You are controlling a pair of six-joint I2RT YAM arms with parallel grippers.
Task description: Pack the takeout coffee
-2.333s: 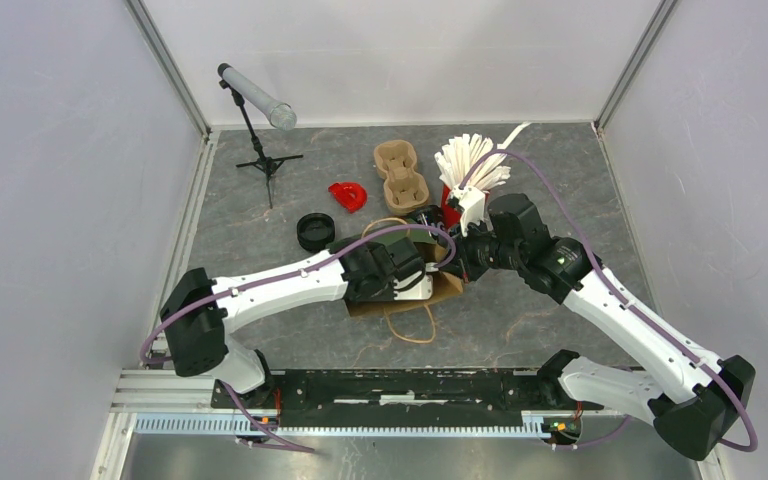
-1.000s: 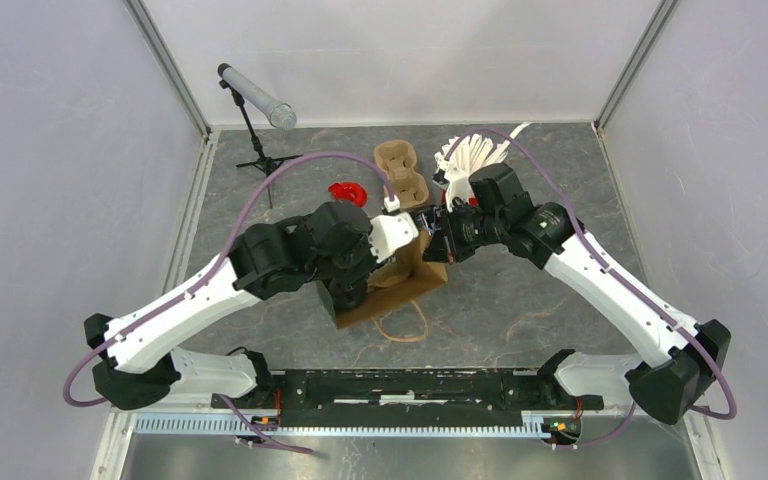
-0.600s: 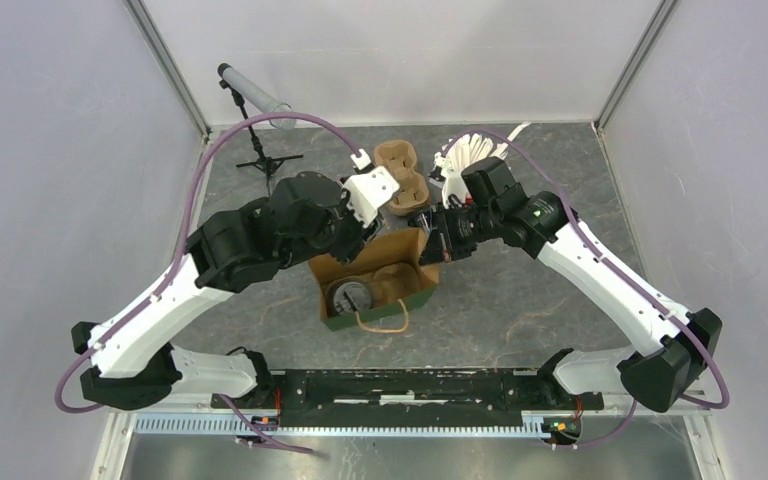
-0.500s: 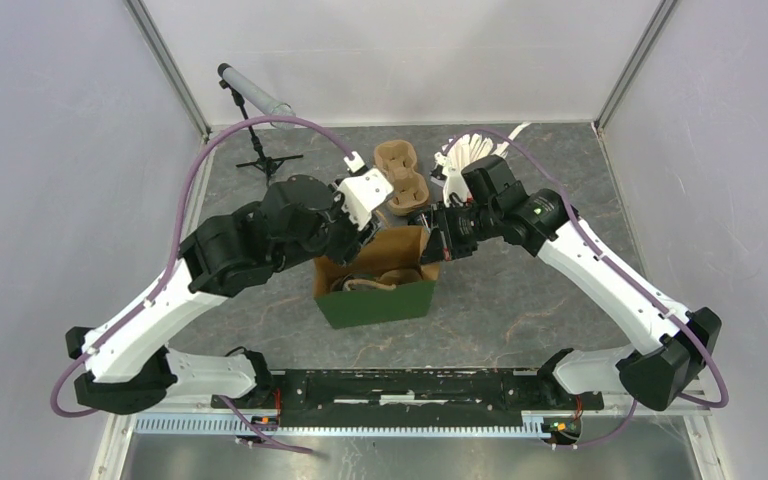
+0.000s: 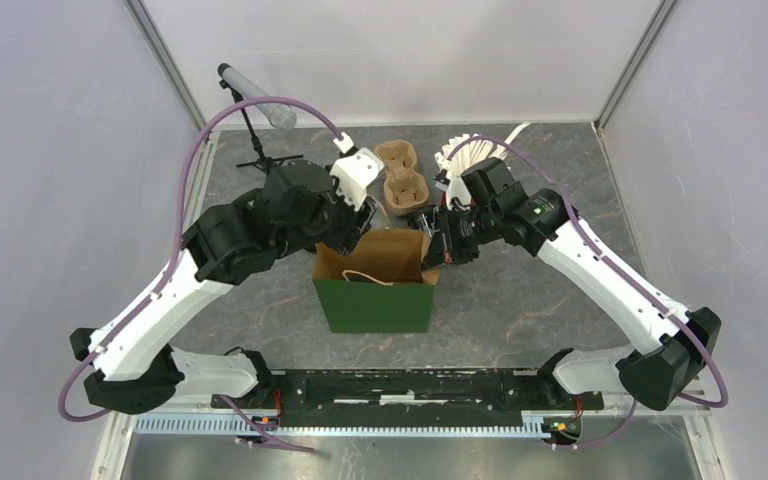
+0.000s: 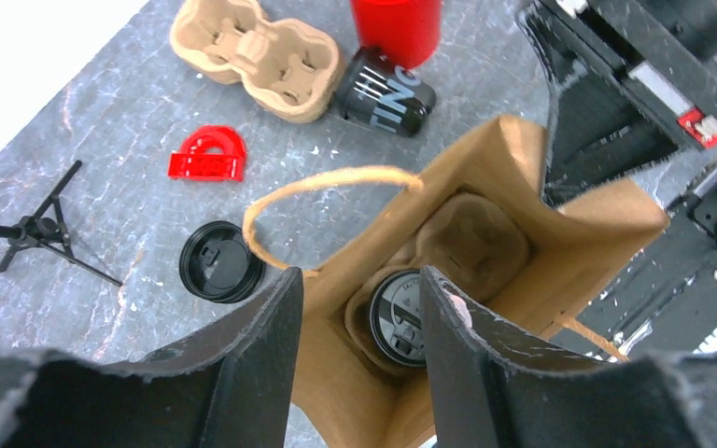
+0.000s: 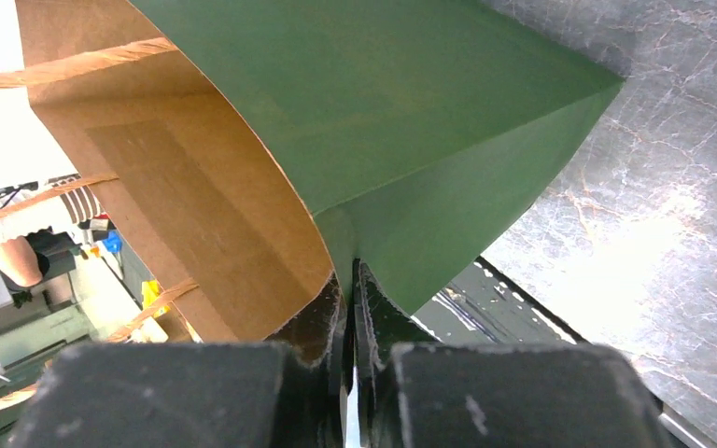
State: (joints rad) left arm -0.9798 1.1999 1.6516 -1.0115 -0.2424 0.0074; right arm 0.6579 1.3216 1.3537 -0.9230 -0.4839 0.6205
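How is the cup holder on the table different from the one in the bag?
The cup holder on the table lies out in the open; the cup holder in the bag sits down inside the paper bag. The table one has both pockets empty; the bagged one carries a lidded cup in one pocket. Both are brown cardboard.

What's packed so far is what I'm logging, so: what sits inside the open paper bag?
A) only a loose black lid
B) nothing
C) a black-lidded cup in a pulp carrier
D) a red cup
C: the left wrist view looks down into the bag and shows a black-lidded cup seated in a pulp carrier.
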